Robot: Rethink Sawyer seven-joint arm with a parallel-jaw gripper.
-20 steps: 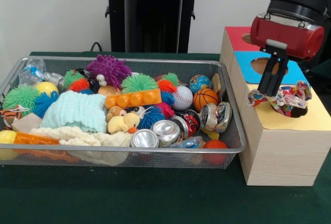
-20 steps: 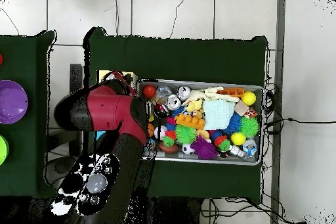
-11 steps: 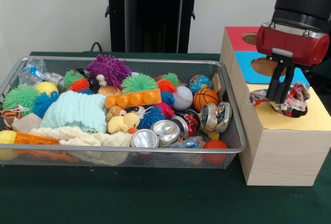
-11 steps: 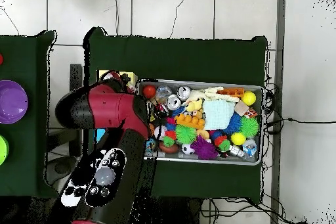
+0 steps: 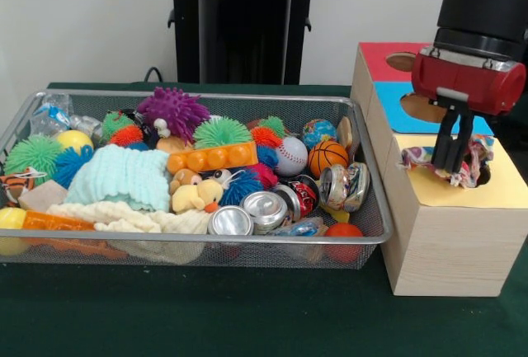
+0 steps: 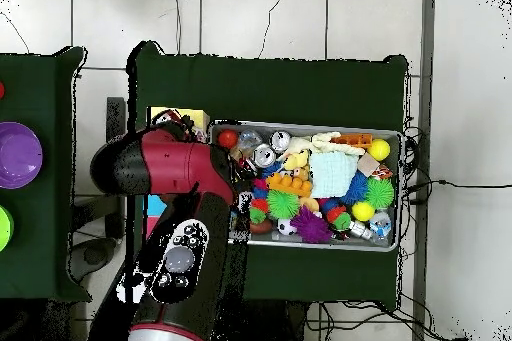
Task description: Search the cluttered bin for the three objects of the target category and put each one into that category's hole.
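Multicoloured crumpled wrapper lies in the mouth of the yellow hole [image 5: 477, 177] directly below your shut jaws; lower, pushing it in.

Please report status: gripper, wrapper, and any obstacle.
Gripper shut against wrapper, over the hole in the yellow panel. Wrapper partly in the hole, ends draped on the rim. Nothing blocking; bin apart.

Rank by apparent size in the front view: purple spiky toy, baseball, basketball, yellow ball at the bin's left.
1. purple spiky toy
2. basketball and baseball: look alike
3. yellow ball, partly hidden, so unsure
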